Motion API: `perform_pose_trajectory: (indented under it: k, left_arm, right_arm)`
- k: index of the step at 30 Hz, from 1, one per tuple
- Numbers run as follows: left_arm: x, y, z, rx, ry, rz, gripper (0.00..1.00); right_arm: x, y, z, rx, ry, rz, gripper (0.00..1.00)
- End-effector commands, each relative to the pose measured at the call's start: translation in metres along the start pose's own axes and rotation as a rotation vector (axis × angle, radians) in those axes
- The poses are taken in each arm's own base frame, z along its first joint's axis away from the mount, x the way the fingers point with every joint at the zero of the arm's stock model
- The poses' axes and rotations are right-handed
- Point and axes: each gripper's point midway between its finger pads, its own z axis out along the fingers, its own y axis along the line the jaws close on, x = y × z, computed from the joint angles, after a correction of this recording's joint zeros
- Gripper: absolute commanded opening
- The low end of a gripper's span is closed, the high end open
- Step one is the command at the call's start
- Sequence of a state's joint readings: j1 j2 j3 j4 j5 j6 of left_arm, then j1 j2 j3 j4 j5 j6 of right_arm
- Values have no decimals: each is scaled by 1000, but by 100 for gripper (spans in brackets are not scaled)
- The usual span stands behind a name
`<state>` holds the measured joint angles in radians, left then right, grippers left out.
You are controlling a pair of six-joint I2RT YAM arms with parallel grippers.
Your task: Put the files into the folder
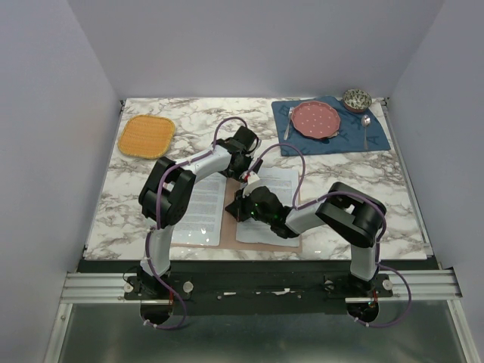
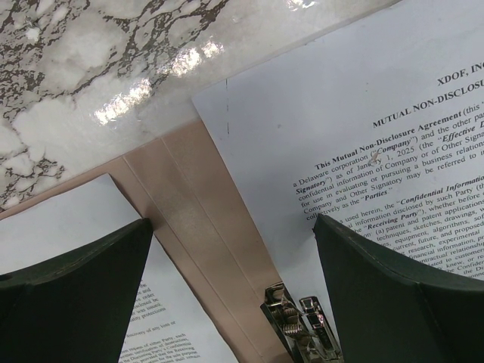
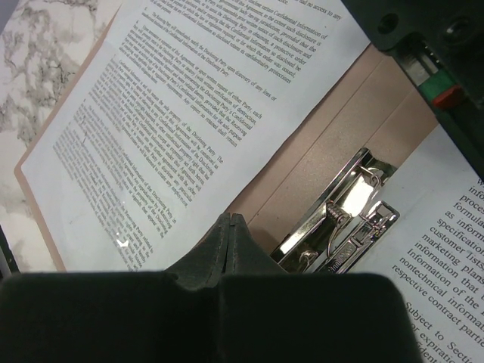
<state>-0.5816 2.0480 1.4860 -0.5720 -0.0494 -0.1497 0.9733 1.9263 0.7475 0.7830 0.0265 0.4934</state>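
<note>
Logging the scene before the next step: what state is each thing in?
Folder: open, lying flat.
Left sheet: lying on folder's left half.
Right sheet: lying on folder's right half.
Clip: at spine; open or shut unclear.
Left gripper: open, above spine.
Right gripper: shut, holding nothing, near clip.
Plate: empty.

The right gripper (image 3: 231, 223) has its fingers pressed together, tips at the edge of a printed sheet (image 3: 189, 98) lying on the open folder (image 3: 336, 136). Just right of them sits the metal clip (image 3: 349, 219), then a second sheet (image 3: 446, 227)
</note>
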Motion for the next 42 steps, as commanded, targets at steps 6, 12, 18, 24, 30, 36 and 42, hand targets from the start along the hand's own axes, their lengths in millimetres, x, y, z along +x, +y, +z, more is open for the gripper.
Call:
perform_pose_trajectory:
  k: [6,12,18,24,30,36,42]
  left_arm:
    - [38,25,22,-93,132,31,99]
    - [39,27,23,-99,134,36,99]
    - [38,28,25,-101,137,38,99]
    - [39,28,27,-104,138,40,99]
    - [36,29,28,-108,135,40,99]
    - [36,33,30,-118,138,46,99]
    - [32,38,28,-122,127,38,99]
  right_arm:
    - [122,-75,-44,269,392,-22,1]
    - [125,-81,-44,282,403,-1,1]
    - [132,-86,-46,302,428,13,1]
    - [136,-93,-52,333,442,25,1]
    - [138,-93,-52,324,428,32,1]
    - [146,-97,-50,331,425,42,1]
    - [147,-103,-54,365,415,44,1]
